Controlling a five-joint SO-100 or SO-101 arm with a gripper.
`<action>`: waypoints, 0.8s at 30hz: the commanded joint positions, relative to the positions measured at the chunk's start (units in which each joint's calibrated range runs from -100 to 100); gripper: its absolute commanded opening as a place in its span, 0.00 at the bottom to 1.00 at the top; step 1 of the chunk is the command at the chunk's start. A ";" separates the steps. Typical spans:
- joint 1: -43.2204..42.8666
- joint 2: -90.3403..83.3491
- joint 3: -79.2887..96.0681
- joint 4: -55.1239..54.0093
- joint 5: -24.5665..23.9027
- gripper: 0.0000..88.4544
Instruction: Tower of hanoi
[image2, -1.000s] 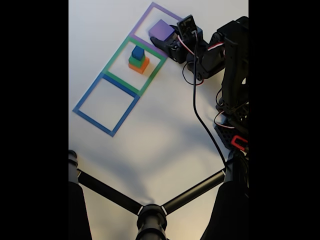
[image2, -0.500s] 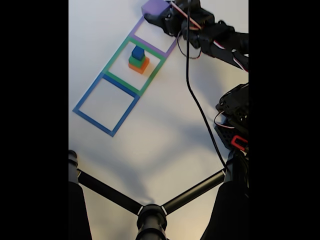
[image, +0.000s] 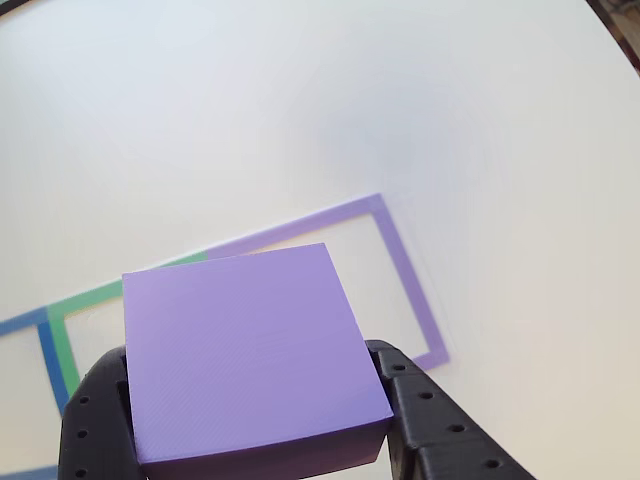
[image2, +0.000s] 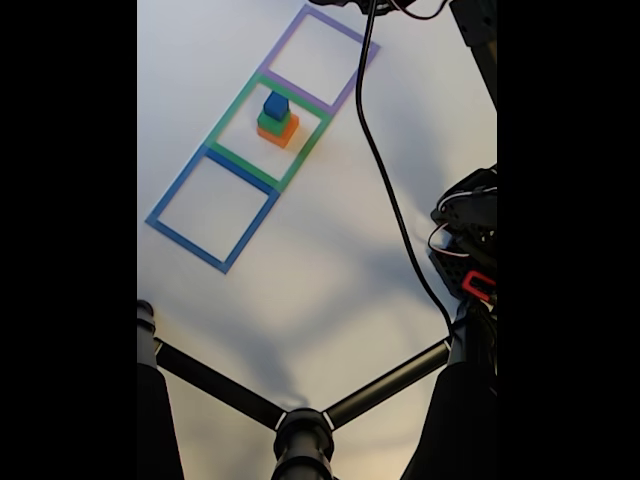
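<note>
In the other view my gripper (image: 262, 425) is shut on the purple square slab (image: 240, 340), with a black finger (image: 95, 420) on its left side and another on its right. The slab hangs high above the table, beyond the purple tape square (image: 405, 270). In the fixed view the remaining blocks stand stacked inside the green tape square (image2: 232, 110): the orange block (image2: 281, 135) at the bottom, the green cube (image2: 270, 124) on it, and the small blue cube (image2: 276, 105) on top. Nothing lies in the purple tape square (image2: 345, 30) in that view.
A blue tape square (image2: 180, 185) adjoins the green one at the lower left, with nothing in it. A black cable (image2: 385, 190) runs down to the arm's base (image2: 470, 230) at the right. Black tripod legs (image2: 300, 420) cross the bottom of the fixed view.
The gripper has lifted the purple slab out of the purple tape square and carried it up and away, past the top edge of the fixed view. The three-block stack has not moved.
</note>
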 joint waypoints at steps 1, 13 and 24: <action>-4.63 -8.21 -3.28 5.40 0.00 0.18; -23.00 -11.50 -3.19 10.42 0.00 0.18; -38.18 -12.94 13.17 -0.02 0.00 0.18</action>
